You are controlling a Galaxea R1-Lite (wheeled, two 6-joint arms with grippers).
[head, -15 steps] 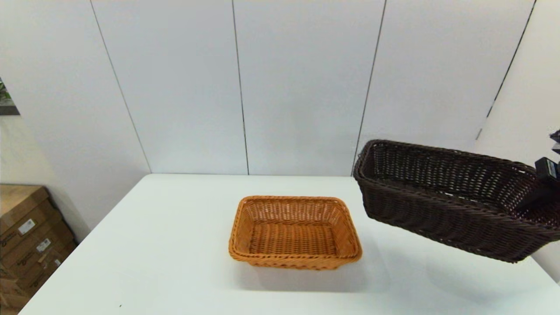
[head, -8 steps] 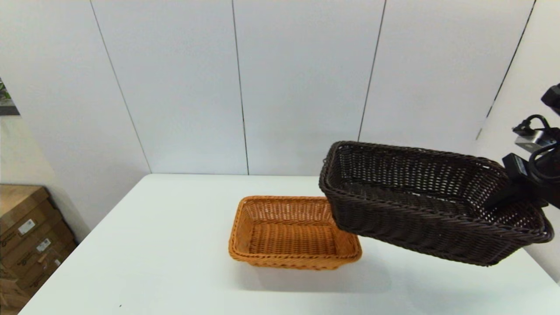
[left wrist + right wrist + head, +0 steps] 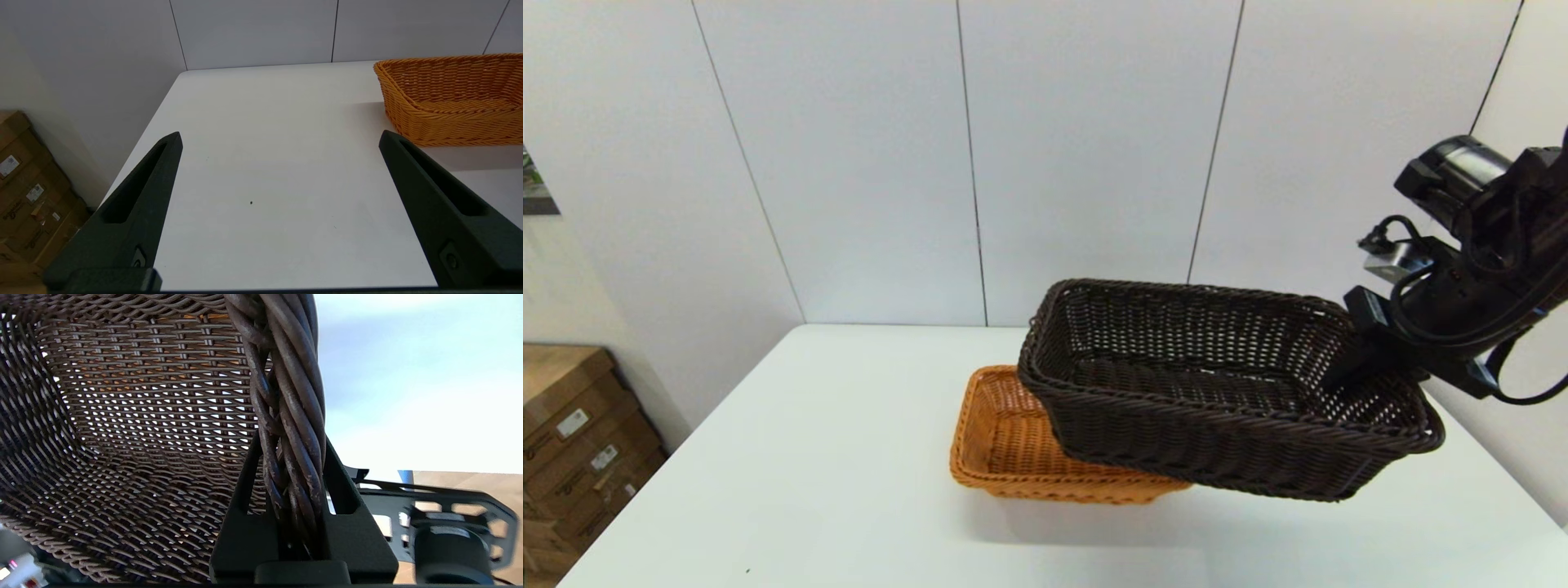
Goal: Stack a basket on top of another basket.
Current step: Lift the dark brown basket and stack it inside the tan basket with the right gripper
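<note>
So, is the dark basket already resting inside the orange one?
No, the dark basket hangs tilted in the air, held by the right gripper above the orange basket.

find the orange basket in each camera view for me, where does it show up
Head view: orange-tan basket sits low at centre, its right part hidden behind the dark basket.
Left wrist view: upper right corner.
Right wrist view: only orange glints through the dark weave.
Shared landmark: the white table, in the head and left wrist views.

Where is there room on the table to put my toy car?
The white table is bare left of the orange-tan basket, near the open left gripper, and along the front edge. The right is crowded: the right gripper holds the dark brown basket there.
</note>
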